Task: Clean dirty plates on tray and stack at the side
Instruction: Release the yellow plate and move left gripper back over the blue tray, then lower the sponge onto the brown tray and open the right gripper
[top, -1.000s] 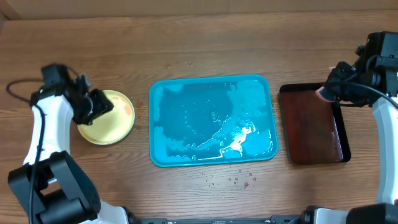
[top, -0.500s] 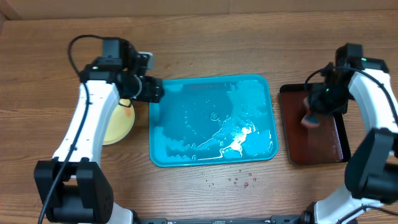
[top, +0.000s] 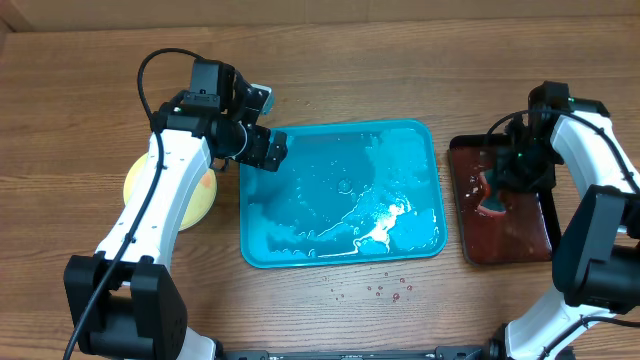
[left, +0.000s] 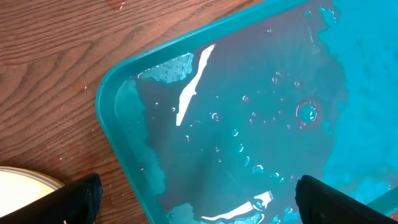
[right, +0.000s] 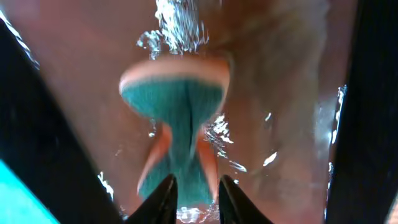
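The turquoise tray (top: 330, 200) lies wet in the middle of the table, with no plate on it. A pale yellow plate (top: 195, 200) sits on the table left of it, partly hidden under my left arm; no other plate shows separately. My left gripper (top: 268, 150) is open and empty above the tray's far left corner (left: 249, 124). Its fingers (left: 199, 202) spread wide, and the plate's rim (left: 22, 180) shows at the lower left. My right gripper (top: 500, 185) is opening on a teal-and-orange sponge (right: 174, 93) down in the dark red tray.
The dark red-brown tray (top: 515, 240) at the right holds water (right: 273, 81). Small red droplets (top: 385, 290) lie on the wood in front of the turquoise tray. A cardboard wall (top: 300, 8) runs along the far edge.
My left arm swung from the yellow plate to the turquoise tray's far left corner. My right gripper came down with the sponge into the dark red tray, and water now shows there.
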